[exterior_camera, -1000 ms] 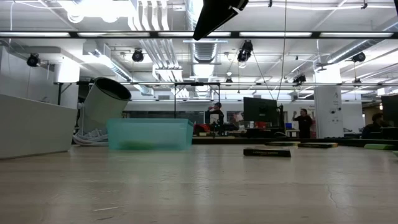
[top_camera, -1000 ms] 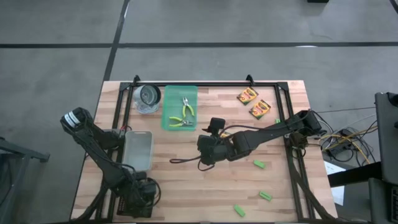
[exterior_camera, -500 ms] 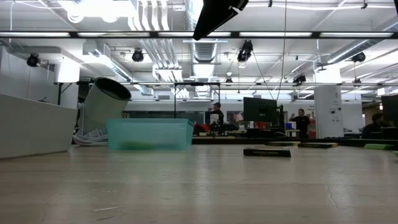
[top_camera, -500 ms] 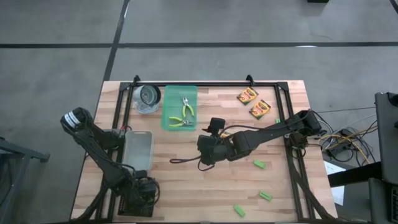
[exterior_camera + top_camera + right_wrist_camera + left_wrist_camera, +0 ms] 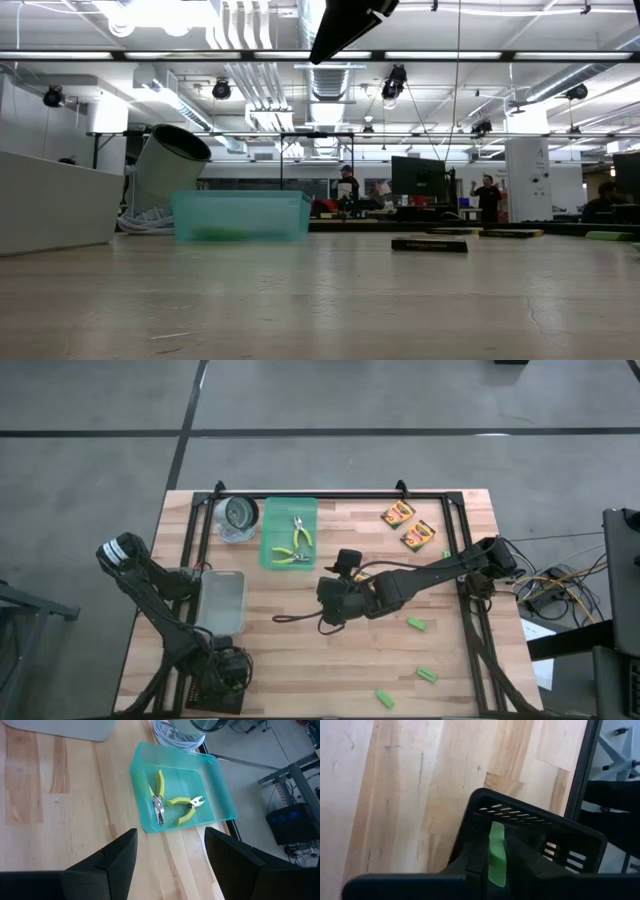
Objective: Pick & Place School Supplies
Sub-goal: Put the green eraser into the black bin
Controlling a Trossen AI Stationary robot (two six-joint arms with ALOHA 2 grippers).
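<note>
Overhead, table-level and right-wrist views sharing teal tray (image 5: 289, 532).

No text, label, brand, number or sign can be read in any view. Two of the three crayon boxes (image 5: 409, 524) on the table (image 5: 330, 670) carry dark printing on their yellow-orange faces, but it is too small to make out
</note>
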